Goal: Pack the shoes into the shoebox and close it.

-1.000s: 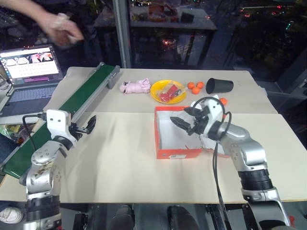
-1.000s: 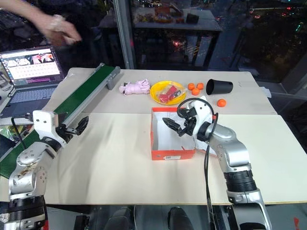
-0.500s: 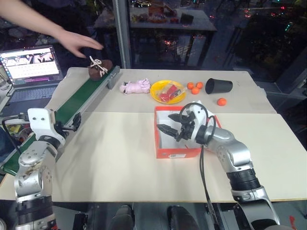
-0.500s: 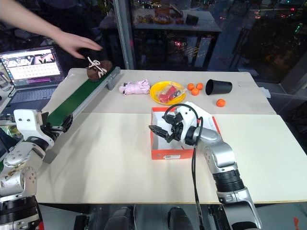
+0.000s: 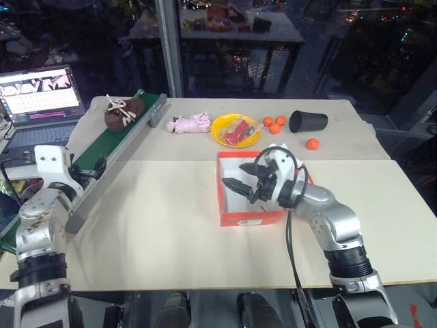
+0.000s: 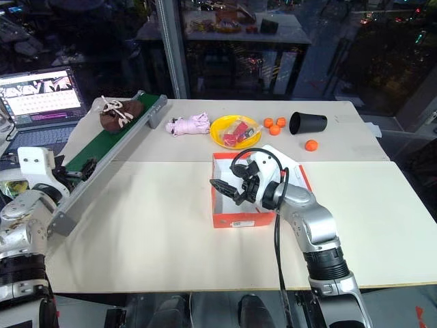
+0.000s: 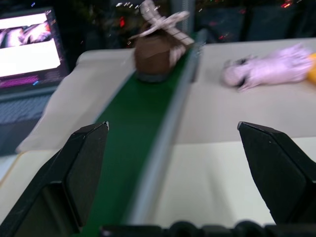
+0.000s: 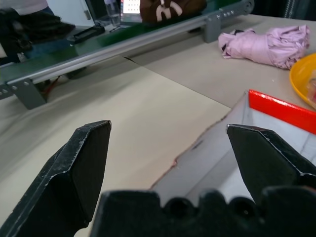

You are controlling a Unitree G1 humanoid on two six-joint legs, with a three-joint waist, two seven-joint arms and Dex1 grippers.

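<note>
One dark brown shoe [image 5: 121, 113] with cream laces rides on the green conveyor belt [image 5: 102, 147] at the far left; the left wrist view has it [image 7: 155, 47] straight ahead, well beyond the fingertips. My left gripper [image 5: 92, 171] hovers open and level over the belt's near end, holding nothing. The orange-red shoebox [image 5: 249, 219] stands open at the table's middle, white inside. My right gripper [image 5: 239, 186] hangs open over the box's left wall, pointing left, and is empty. In the right wrist view the box's red rim [image 8: 281, 111] lies beyond the right finger.
A pink cloth bundle [image 5: 189, 123], a yellow bowl [image 5: 235, 130], several small orange balls [image 5: 275, 125] and a black cup [image 5: 307, 121] on its side line the back of the table. An open laptop [image 5: 37, 92] stands at far left beside the belt.
A person's hand set the shoe on the belt's far end and withdrew. The shoe has travelled down the belt toward me. My left gripper swung left over the belt; the right shifted left over the box.
</note>
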